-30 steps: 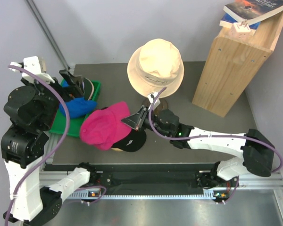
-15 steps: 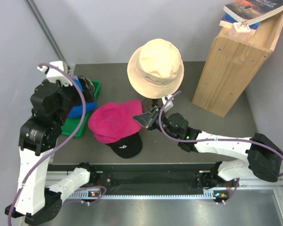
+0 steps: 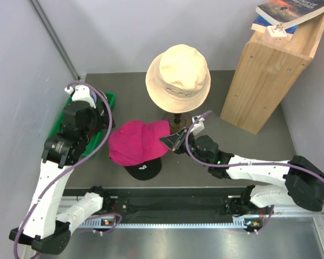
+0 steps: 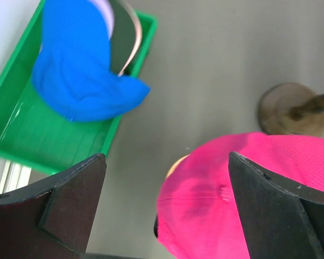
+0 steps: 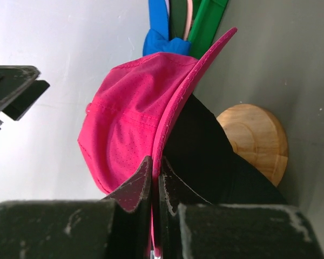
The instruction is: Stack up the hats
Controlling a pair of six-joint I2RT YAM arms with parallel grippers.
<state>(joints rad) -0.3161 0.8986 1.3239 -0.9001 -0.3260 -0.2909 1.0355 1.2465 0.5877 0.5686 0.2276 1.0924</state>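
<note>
The right claw [image 5: 155,162] is pressed together on the brim of the magenta cap [image 5: 135,113], pinching the brim's edge between its two fingers. That cap lies over the black cap [image 5: 205,156], which sits on a round wooden form [image 5: 259,140]. In the top view the black brim pokes out from under the magenta cap toward the arm bases. It carries a small white logo (too small to read).

The left claw [image 4: 164,159] is spread wide and holds nothing. It hangs above the desk [image 4: 205,65] just left of the magenta cap, between it and the green tray [image 4: 43,145]. In the tray, farther left of the magenta cap, lies the blue cap [image 4: 75,70], with a pale brim [image 4: 134,40] curving just behind it; I cannot tell what the brim belongs to.

Just behind the magenta cap, a cream bucket hat [image 3: 178,75] sits on a stand [image 4: 289,110] with a round wooden foot. There is a thin dark mark on its brim (not legible). Well to the right of the magenta cap and farther back stands a tall wooden box [image 3: 270,70] with books [image 3: 286,13] on top; their cover print cannot be read.

Counted: one magenta cap, one black, one blue, one bucket hat, one tray, two books.
</note>
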